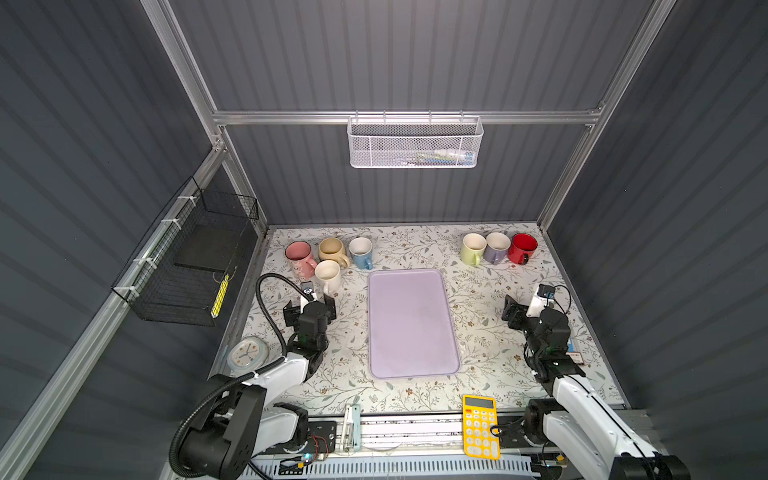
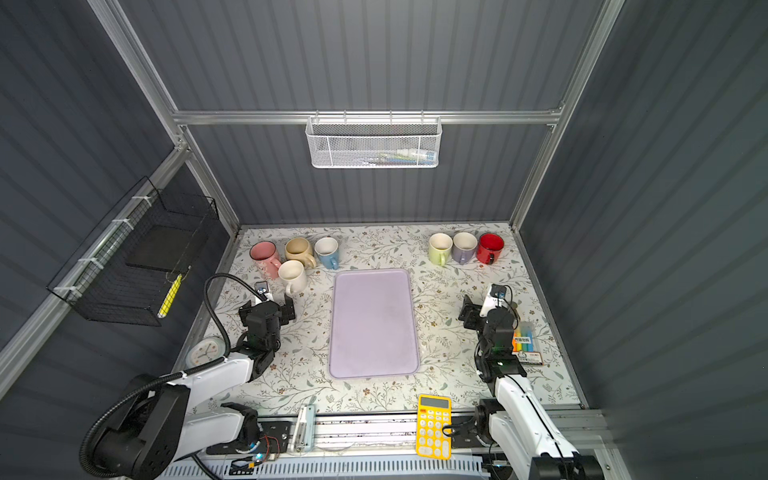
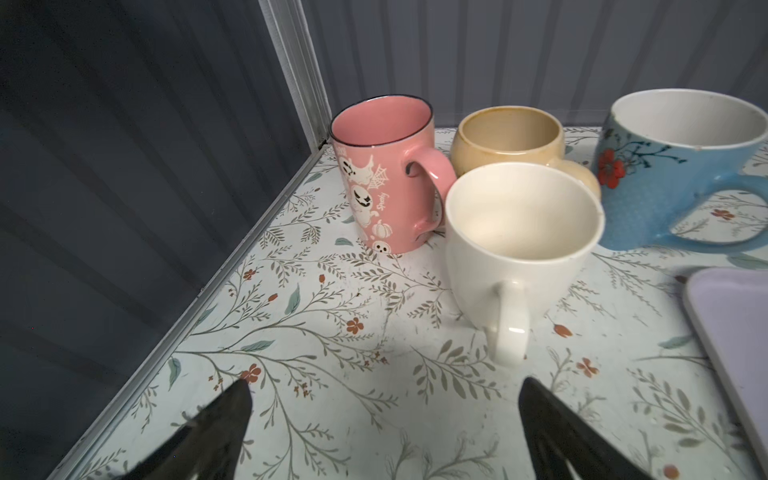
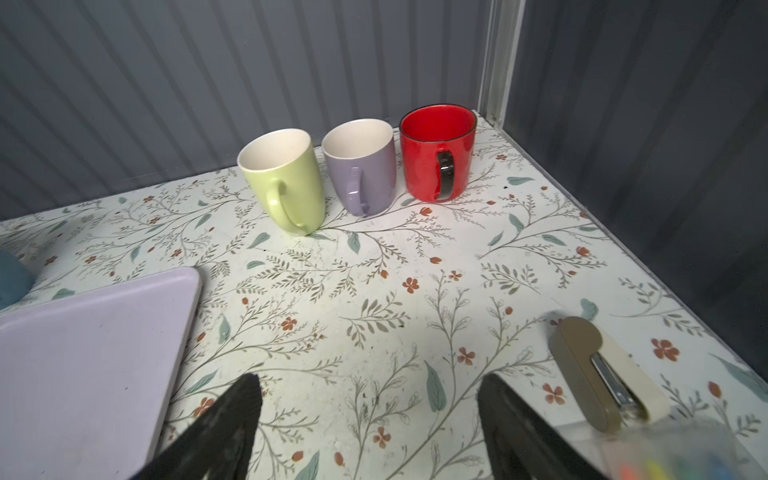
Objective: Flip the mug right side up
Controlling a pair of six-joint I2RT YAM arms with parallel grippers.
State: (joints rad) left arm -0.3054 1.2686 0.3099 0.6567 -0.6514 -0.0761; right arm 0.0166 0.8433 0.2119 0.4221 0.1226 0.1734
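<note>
Every mug in view stands mouth up. At the back left are a pink mug (image 1: pixel 300 254), a tan mug (image 1: pixel 332 249) and a blue mug (image 1: pixel 360 251), with a white mug (image 3: pixel 515 245) in front of them, its handle turned toward my left gripper (image 3: pixel 384 384). That gripper is open and empty, a short way from the handle. At the back right stand a green mug (image 4: pixel 286 183), a purple mug (image 4: pixel 361 170) and a red mug (image 4: pixel 436 149). My right gripper (image 4: pixel 369 378) hovers open and empty, well short of them.
A lilac tray (image 1: pixel 411 324) lies empty between the arms. A clock (image 1: pixel 248 353) sits by the left arm, a yellow calculator (image 1: pixel 480 426) at the front edge. A stapler (image 4: pixel 602 370) and a pack of highlighters (image 2: pixel 523 338) lie beside the right arm.
</note>
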